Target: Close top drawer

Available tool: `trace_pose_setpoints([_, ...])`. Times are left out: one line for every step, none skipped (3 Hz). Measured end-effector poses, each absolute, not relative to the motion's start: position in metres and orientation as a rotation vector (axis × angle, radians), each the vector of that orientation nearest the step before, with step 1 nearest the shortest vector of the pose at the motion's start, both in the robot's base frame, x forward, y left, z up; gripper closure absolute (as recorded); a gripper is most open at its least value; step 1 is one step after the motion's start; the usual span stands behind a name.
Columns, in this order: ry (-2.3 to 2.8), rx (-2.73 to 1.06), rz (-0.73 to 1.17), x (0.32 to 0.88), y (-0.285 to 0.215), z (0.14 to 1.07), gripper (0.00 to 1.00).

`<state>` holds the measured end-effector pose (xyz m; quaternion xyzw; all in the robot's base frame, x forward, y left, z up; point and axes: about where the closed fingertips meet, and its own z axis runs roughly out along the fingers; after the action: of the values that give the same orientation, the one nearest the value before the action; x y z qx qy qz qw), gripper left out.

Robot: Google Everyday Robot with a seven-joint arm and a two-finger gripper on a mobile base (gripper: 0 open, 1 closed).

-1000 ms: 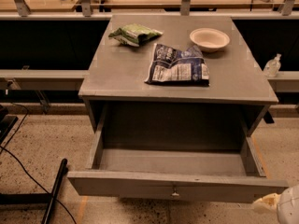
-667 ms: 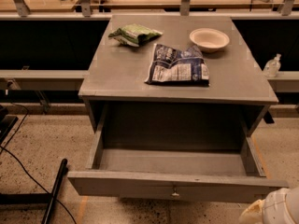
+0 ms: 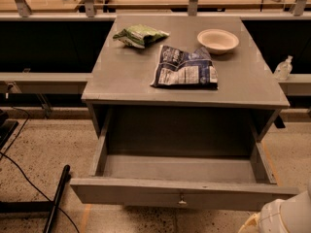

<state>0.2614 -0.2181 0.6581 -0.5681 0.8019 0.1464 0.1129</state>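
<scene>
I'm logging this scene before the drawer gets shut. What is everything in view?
wide dull-grey top drawer: one, grey, pulled out under the cabinet top
small round knob: one, middle of the drawer front
flat grey cabinet top: one, grey, above the drawer
crumpled green snack bag: one, green, back left of the top
dark blue and white snack bag: one, middle of the top
shallow cream bowl: one, cream, back right of the top
clear plastic bottle: one, clear, ledge right of the cabinet
black bar: one, black, floor at left
white-and-cream gripper: one, bottom right corner, beside the drawer front's right end
</scene>
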Motion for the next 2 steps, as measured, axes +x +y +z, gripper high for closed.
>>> trace_pose_setpoints([2.257, -1.778, 0.438, 0.259, -0.187, 0.631, 1.0])
trace_pose_setpoints([2.182, -1.901, 0.417, 0.262, -0.154, 0.599, 1.0])
